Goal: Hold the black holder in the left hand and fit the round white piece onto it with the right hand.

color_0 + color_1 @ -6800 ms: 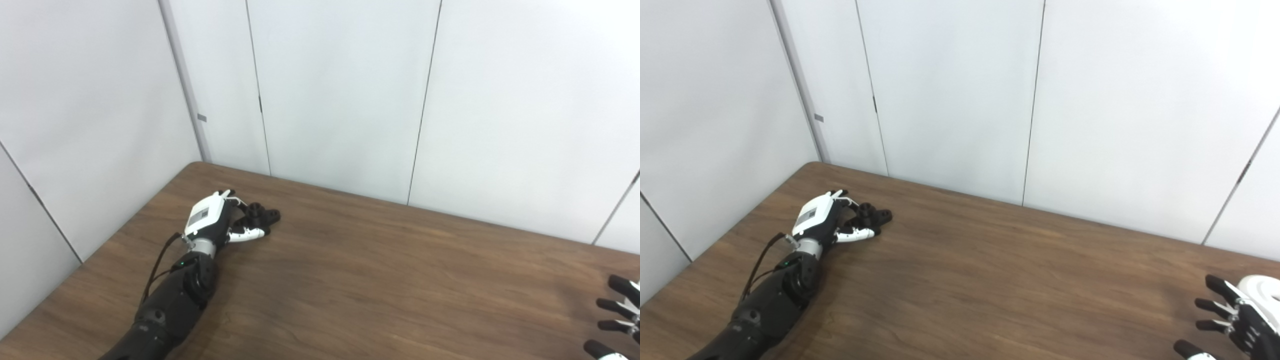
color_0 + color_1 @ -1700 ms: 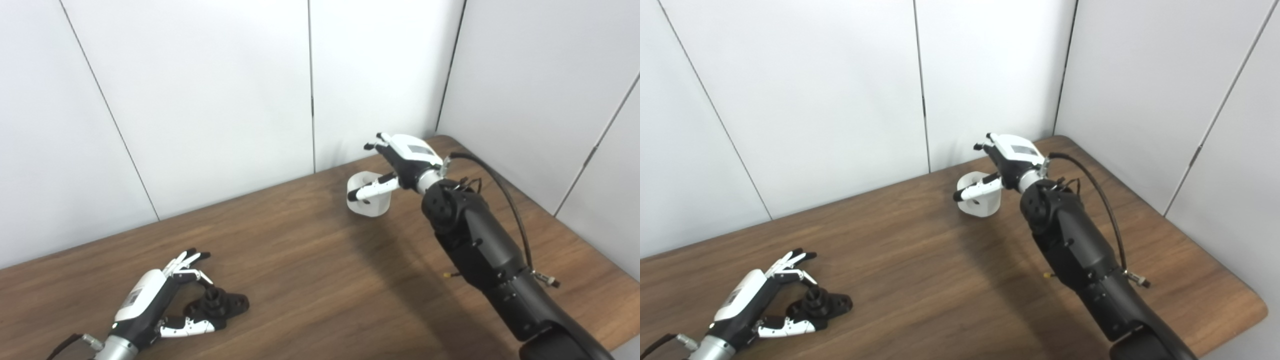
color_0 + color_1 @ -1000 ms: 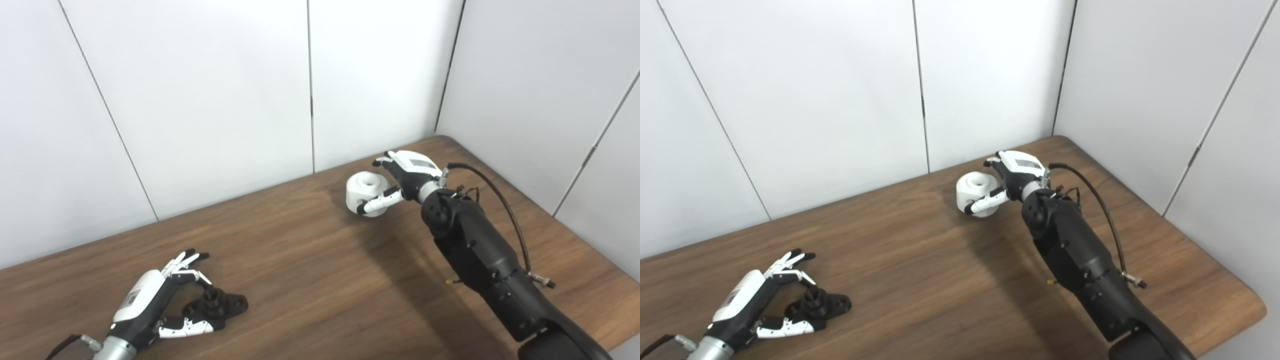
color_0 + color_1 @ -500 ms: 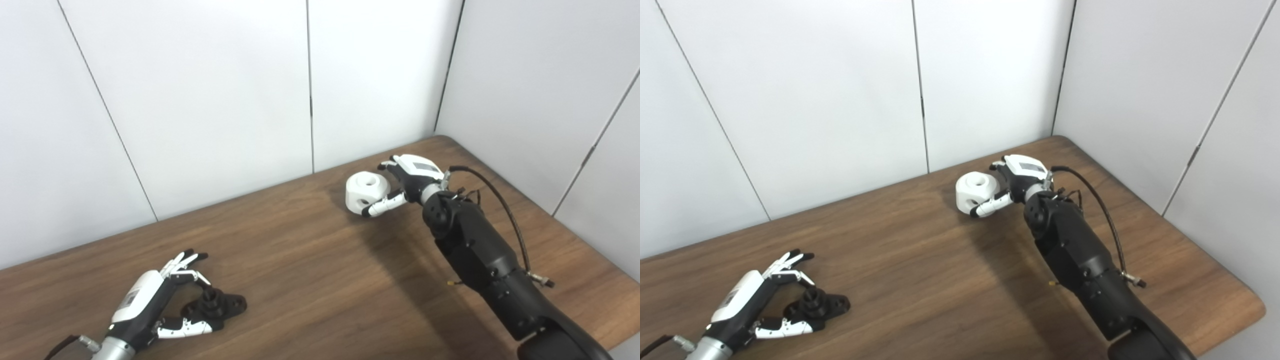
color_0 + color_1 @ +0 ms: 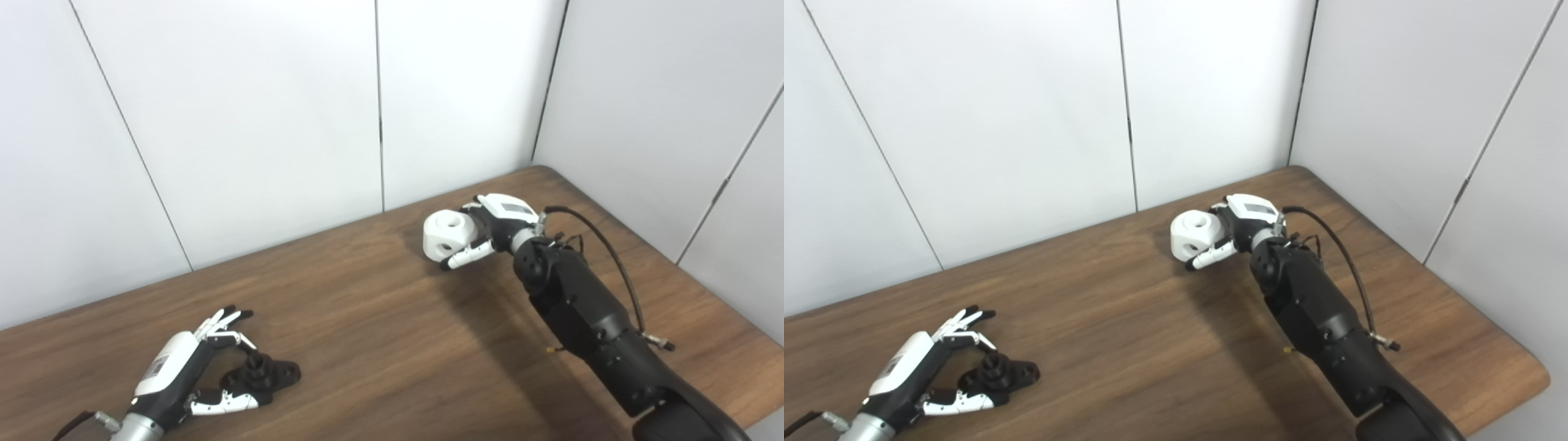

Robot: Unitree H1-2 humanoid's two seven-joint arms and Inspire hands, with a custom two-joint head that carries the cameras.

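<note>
Left eye view: near the tabletop's [image 5: 380, 343] front left corner lies the black holder [image 5: 264, 375], flat on the wood, peg upward. Cupped around it, the left hand [image 5: 184, 378], fingers spread above and thumb alongside below, index finger and thumb closed on the piece, holding it. Toward the far right corner, close to the back edge, the round white piece [image 5: 448, 233], upright, central hole facing up. Wrapped on its right side, the right hand [image 5: 490, 228], thumb beneath, fingers behind, gripping it. Whether raised off the wood or resting on it, cannot tell.

Right eye view: same layout. Black holder [image 5: 999, 375] by the front left corner inside the left hand [image 5: 922, 372]. Round white piece [image 5: 1193, 236] well apart from it, near the back edge, clasped by the right hand [image 5: 1240, 228]. Black cable [image 5: 1335, 257] looping off the right wrist over the forearm.
</note>
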